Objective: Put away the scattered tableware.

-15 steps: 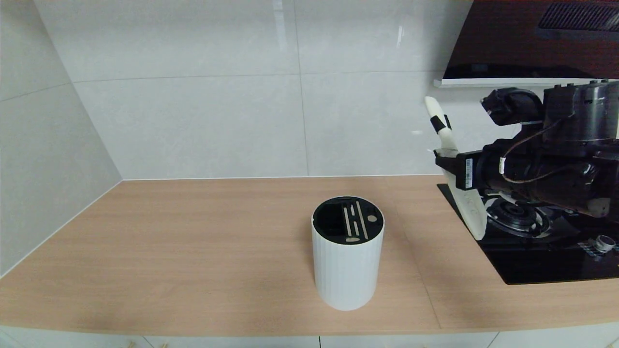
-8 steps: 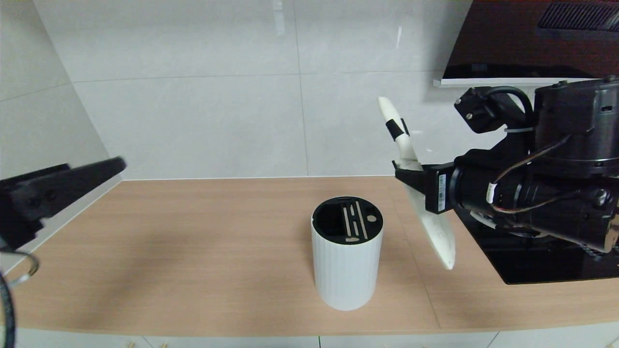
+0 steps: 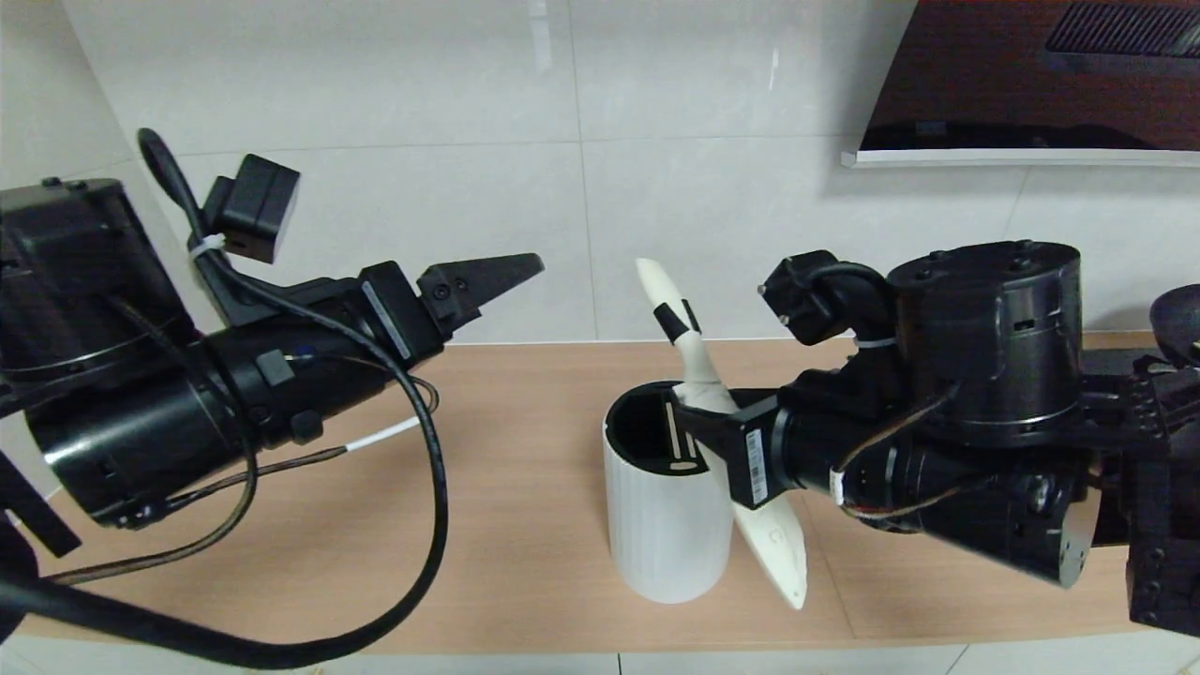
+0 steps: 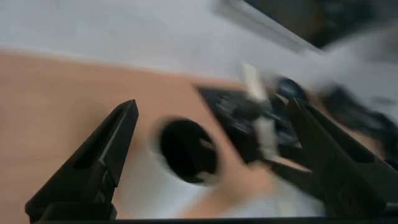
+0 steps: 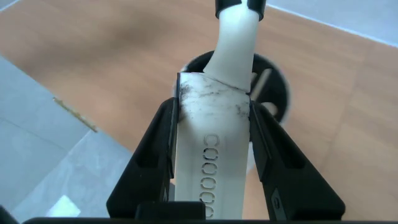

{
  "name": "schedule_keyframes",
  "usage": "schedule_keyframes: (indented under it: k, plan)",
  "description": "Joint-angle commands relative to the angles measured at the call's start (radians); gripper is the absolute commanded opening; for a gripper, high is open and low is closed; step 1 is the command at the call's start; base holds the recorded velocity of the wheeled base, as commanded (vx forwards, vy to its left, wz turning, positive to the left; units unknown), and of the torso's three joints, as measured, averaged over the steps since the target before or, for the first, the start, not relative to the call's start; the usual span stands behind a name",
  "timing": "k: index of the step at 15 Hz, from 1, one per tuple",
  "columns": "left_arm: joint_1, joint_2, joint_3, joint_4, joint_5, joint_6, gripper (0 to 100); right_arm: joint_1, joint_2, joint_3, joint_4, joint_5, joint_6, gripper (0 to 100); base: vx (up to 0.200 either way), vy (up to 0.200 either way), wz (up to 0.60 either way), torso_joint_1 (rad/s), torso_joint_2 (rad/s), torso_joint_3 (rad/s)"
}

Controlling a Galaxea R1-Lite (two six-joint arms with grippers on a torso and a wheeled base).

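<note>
A white ribbed holder with a black slotted top stands on the wooden counter. My right gripper is shut on a long white utensil with a black band on its handle. The utensil is tilted, handle up over the holder's top and its broad end down beside the holder's right side, outside it. From the right wrist, the utensil sits between both fingers, above the holder. My left gripper hovers open left of the holder and above it. The left wrist view shows the left gripper spread wide around the holder.
A dark range hood hangs at the top right. The tiled wall runs along the back of the counter and down its left side. The counter's front edge is close in front of the holder. Bare wood lies left of the holder.
My right arm has carried the utensil left, from over the cooktop to the holder's right side. My left arm has come in from the left and now reaches out above the counter.
</note>
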Motion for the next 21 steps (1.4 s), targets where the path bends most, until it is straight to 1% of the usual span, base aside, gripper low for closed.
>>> schedule_keyframes:
  k: [1, 2, 3, 4, 6, 7, 8, 9, 10, 13, 20, 21]
  plan:
    - [-0.016, 0.076, -0.055, 0.011, -0.067, -0.013, 100, 0.046, 0.018, -0.004, -0.006, -0.01, 0.007, 0, 0.0, 0.0, 0.0, 0.0, 0.0, 0.0]
    - [-0.016, 0.094, -0.077, 0.02, -0.083, -0.015, 100, 0.052, 0.018, -0.004, -0.006, -0.011, 0.007, 0, 0.0, 0.0, 0.0, 0.0, 0.0, 0.0]
    - [-0.016, 0.129, -0.131, 0.062, -0.086, -0.018, 100, 0.061, 0.019, -0.004, -0.006, -0.011, 0.008, 0, 0.0, 0.0, 0.0, 0.0, 0.0, 0.0]
    - [-0.016, 0.149, -0.158, 0.109, -0.087, -0.02, 100, 0.065, 0.021, -0.009, -0.006, -0.02, 0.008, 0, 0.0, 0.0, 0.0, 0.0, 0.0, 0.0]
    - [-0.037, 0.183, -0.163, 0.111, -0.084, -0.018, 100, 0.069, 0.024, -0.012, -0.015, -0.028, 0.008, 0, 0.0, 0.0, 0.0, 0.0, 0.0, 0.0]
    - [-0.069, 0.238, -0.195, 0.109, -0.076, -0.017, 100, 0.072, 0.029, -0.009, -0.041, -0.04, 0.007, 0, 0.0, 0.0, 0.0, 0.0, 0.0, 0.0]
    - [-0.088, 0.272, -0.229, 0.109, -0.061, -0.017, 100, 0.072, 0.033, -0.007, -0.044, -0.045, 0.007, 0, 0.0, 0.0, 0.0, 0.0, 0.0, 0.0]
    - [-0.103, 0.289, -0.241, 0.111, -0.044, -0.017, 100, 0.072, 0.036, -0.007, -0.045, -0.048, 0.007, 0, 0.0, 0.0, 0.0, 0.0, 0.0, 0.0]
    - [-0.124, 0.298, -0.243, 0.109, -0.02, -0.017, 100, 0.074, 0.047, -0.007, -0.045, -0.048, 0.007, 0, 0.0, 0.0, 0.0, 0.0, 0.0, 0.0]
    - [-0.155, 0.286, -0.238, 0.109, -0.017, -0.015, 100, 0.074, 0.062, -0.007, -0.047, -0.05, 0.008, 0, 0.0, 0.0, 0.0, 0.0, 0.0, 0.0]
    - [-0.157, 0.287, -0.233, 0.1, -0.014, -0.012, 100, 0.072, 0.056, -0.003, -0.047, -0.054, 0.008, 0, 0.0, 0.0, 0.0, 0.0, 0.0, 0.0]
    - [-0.157, 0.289, -0.233, 0.1, -0.003, -0.012, 100, 0.072, 0.058, -0.003, -0.047, -0.059, 0.008, 0, 0.0, 0.0, 0.0, 0.0, 0.0, 0.0]
